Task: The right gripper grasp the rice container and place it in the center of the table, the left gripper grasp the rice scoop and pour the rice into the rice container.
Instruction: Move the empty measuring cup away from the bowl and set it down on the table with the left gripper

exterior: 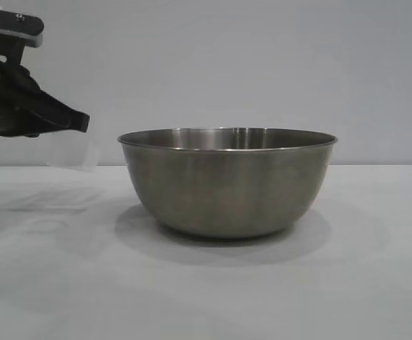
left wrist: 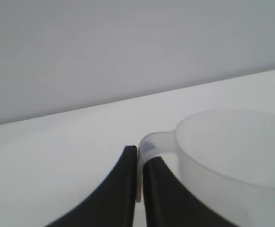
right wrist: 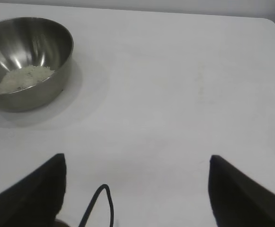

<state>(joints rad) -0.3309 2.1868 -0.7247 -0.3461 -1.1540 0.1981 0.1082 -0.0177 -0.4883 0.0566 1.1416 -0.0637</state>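
Note:
The rice container [exterior: 227,180], a large steel bowl, stands upright on the white table [exterior: 347,283] at mid-view. In the right wrist view the rice container [right wrist: 28,61] holds a small heap of off-white rice [right wrist: 24,78]. My left gripper [exterior: 81,122] hovers up at the left, apart from the bowl. It is shut on the loop handle of the translucent rice scoop [left wrist: 232,142], seen in the left wrist view between the black fingers [left wrist: 123,179]. No grains show in the scoop. The scoop [exterior: 74,150] shows faintly below the claw. My right gripper [right wrist: 137,163] is open, over bare table, far from the bowl.
A thin black cable loop [right wrist: 102,203] hangs between the right gripper's fingers. The table's far edge and rounded corner [right wrist: 270,21] lie beyond the bowl in the right wrist view. A plain grey wall [exterior: 262,64] stands behind the table.

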